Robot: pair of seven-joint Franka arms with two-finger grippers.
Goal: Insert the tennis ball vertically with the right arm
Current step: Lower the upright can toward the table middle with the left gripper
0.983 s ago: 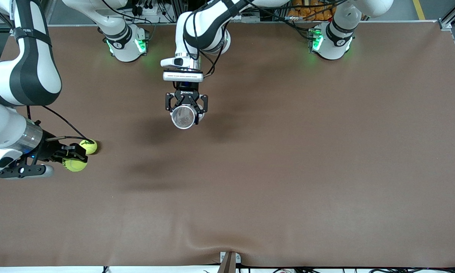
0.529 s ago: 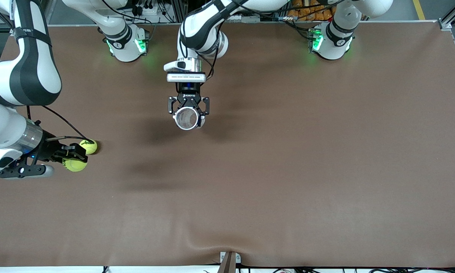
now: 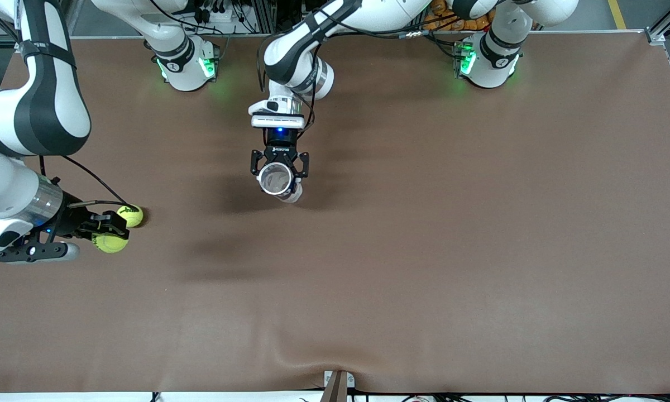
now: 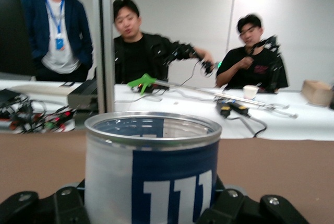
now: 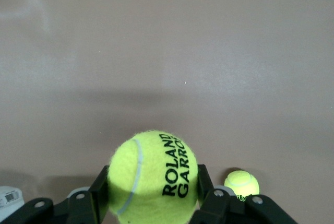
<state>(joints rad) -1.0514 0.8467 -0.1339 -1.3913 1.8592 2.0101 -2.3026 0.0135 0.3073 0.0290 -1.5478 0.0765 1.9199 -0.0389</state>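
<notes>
Surface [image 3: 424, 251]: plain brown cloth, no pattern. Held tennis ball [image 5: 153, 176]: yellow-green felt w/ white seam and black lettering. Second ball [image 3: 130, 215]: same yellow-green, small black print, prob. the same logo. Can [image 4: 151, 167]: silver rim, white body w/ navy block carrying white numerals. Both end effectors black: right [image 5: 153, 198], left [image 3: 279, 166]. Arms white w/ dark grey bands; bases glow green.

— How is the tennis ball [image 5: 154, 174] finished?
— A fuzzy, felt-like yellow nap is seen, with black print and a smooth pale seam. The second ball [image 3: 130, 215] is covered alike.
— And the can [image 4: 151, 166]?
— A shiny metal rim is shown; its wall looks like clear plastic under a smooth blue and white label.
— The table [image 3: 452, 251]?
— It is covered in matt brown cloth, slightly wrinkled.
</notes>
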